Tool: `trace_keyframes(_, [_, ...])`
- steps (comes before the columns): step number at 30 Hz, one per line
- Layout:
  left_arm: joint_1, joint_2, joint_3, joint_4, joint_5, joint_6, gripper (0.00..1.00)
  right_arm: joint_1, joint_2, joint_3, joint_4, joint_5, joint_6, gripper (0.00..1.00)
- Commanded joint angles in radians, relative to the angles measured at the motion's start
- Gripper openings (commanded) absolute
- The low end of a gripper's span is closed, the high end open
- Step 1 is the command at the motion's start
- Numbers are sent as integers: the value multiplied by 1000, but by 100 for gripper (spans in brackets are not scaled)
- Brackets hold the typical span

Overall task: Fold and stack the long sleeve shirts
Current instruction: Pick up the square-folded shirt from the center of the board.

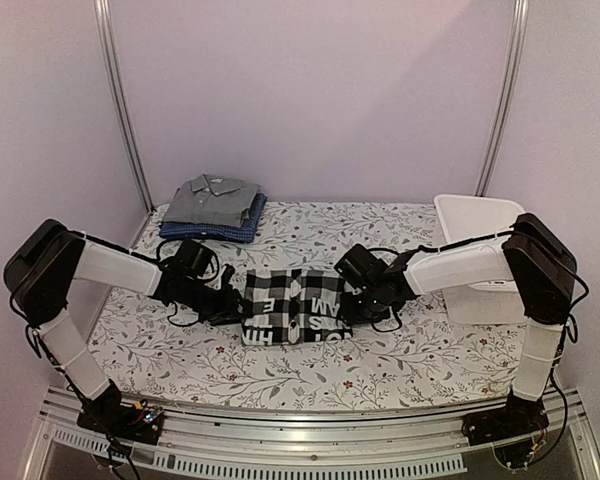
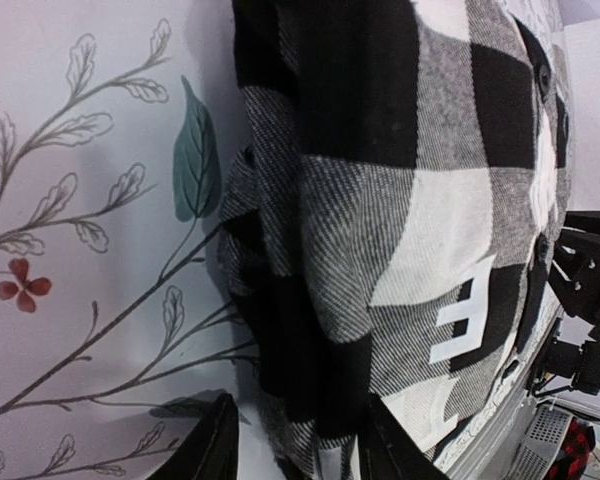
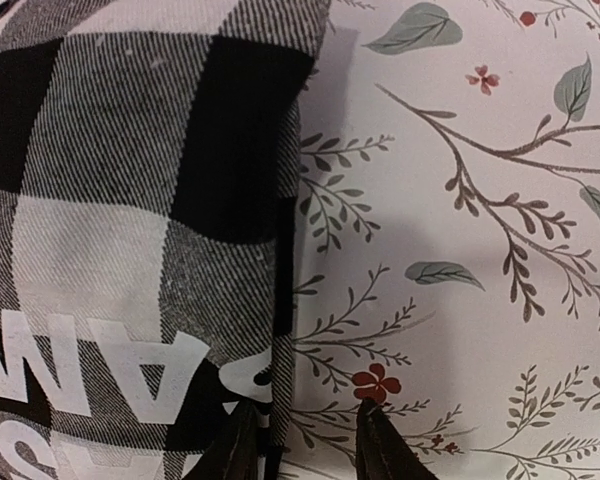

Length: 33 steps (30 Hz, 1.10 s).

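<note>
Top external view: the checked shirt (image 1: 295,305) lies folded into a compact rectangle in the middle of the table (image 1: 430,350), which has a flower-and-leaf patterned cover. White printed letters show on the shirt's upper face. At the far left of the table the grey shirt (image 1: 212,200) sits folded, collar up, on top of the folded blue shirt (image 1: 252,218), whose edge shows beneath it on the near and right sides. A white basket (image 1: 460,205) stands at the far right. Both arms reach inward and low, one to each short end of the checked shirt.

Left wrist view: the left gripper (image 2: 298,420) is at the shirt's left edge with its jaws spread. The thick folded edge lies between them, and a strip of bare cover shows beside one jaw, so the cloth is not pinched.

Right wrist view: the right gripper (image 3: 307,415) is at the shirt's right edge, its jaws also spread. One jaw is over the shirt's border and the other over the patterned cover just beside it.
</note>
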Motion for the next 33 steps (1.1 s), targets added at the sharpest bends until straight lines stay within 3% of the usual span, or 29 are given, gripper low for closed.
trace_keyframes(1, [-13, 51, -1, 54, -4, -30, 40, -3, 4, -33, 13, -6, 17, 32])
trace_keyframes(7, [-34, 101, 17, 54, -31, -51, 34, -3, 7, -31, 20, -14, 12, 32])
trace_keyframes(13, [-42, 82, 39, 37, -43, -34, 0, -3, 3, -16, 22, -29, 2, 32])
trace_keyframes(18, [8, -3, 104, -153, -70, 97, 0, 8, -13, 22, 17, -62, -13, 32])
trace_keyframes(24, [149, -144, 199, -399, -40, 314, 0, 22, -53, 55, 13, -80, -16, 33])
trace_keyframes(33, [263, -118, 416, -628, 11, 486, 0, 21, -35, 121, 6, -105, -36, 34])
